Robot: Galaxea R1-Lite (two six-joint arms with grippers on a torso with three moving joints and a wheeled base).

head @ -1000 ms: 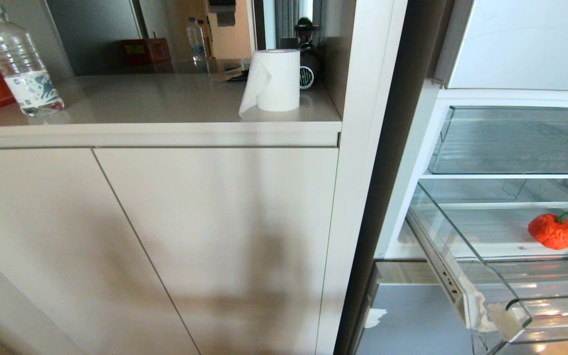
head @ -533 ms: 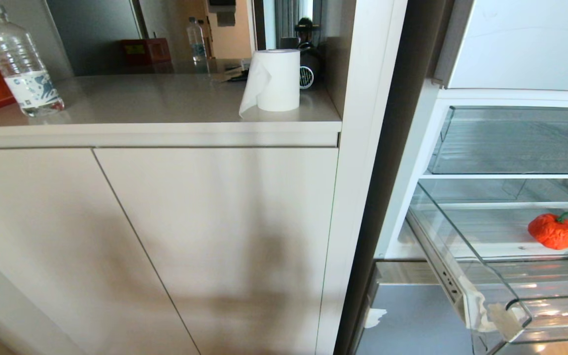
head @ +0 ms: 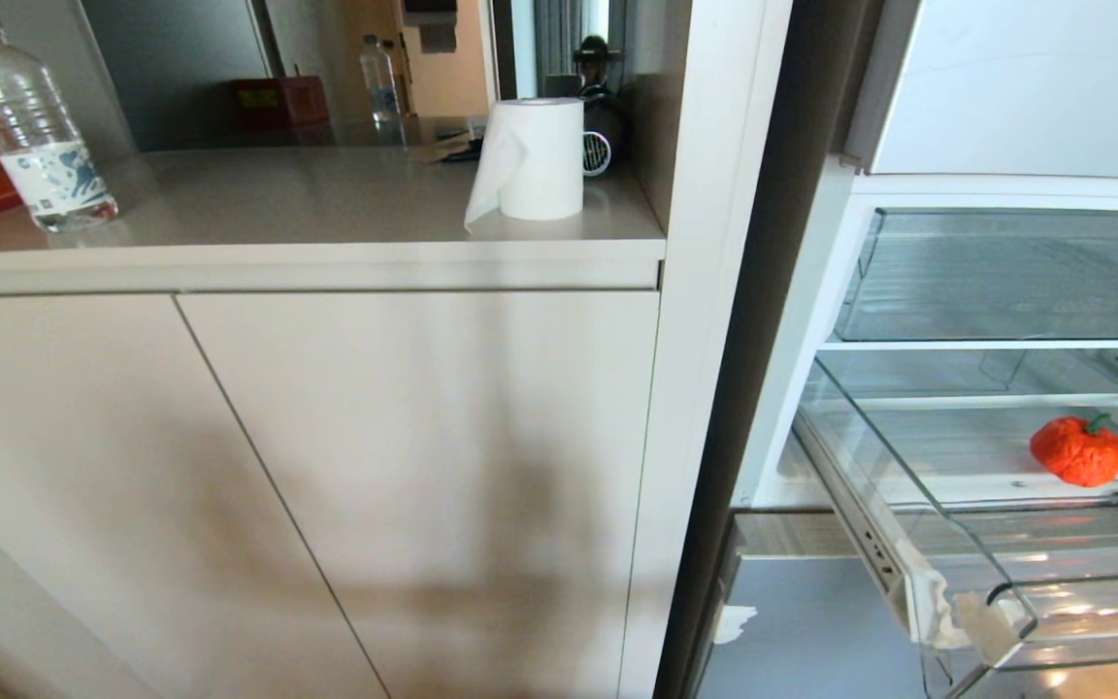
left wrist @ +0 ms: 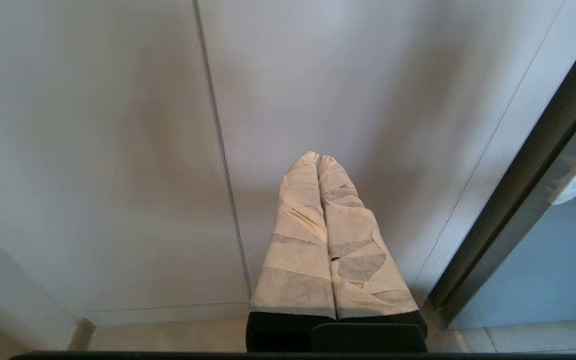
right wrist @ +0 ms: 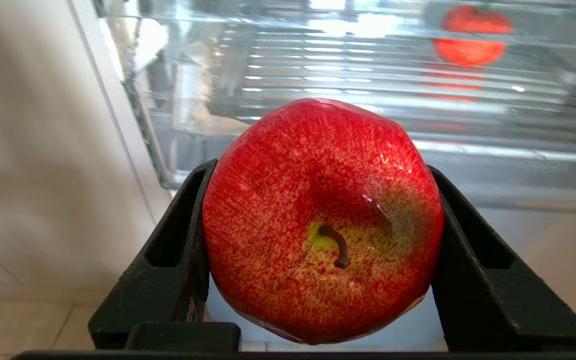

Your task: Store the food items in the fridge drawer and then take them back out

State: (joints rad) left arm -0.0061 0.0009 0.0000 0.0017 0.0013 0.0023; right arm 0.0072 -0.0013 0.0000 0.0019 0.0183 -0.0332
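Currently the storing step is in hand, judged from how things lie. At the right of the scene the fridge (head: 1005, 194) stands open, with the clear fridge drawer (head: 918, 466) pulled out toward the near side. One food item, a rough red tomato (head: 1077, 450), already lies on the drawer's ribbed floor at the far right. The right gripper (right wrist: 320, 240), outside the head view, is clenched on a red apple (right wrist: 322, 220) and sits low in front of the drawer. The left gripper (left wrist: 318, 159) hangs parked before the cabinet (left wrist: 118, 150), fingers pressed together and empty. Next move calls for lifting the apple over the front lip, then releasing it clear of the tomato.
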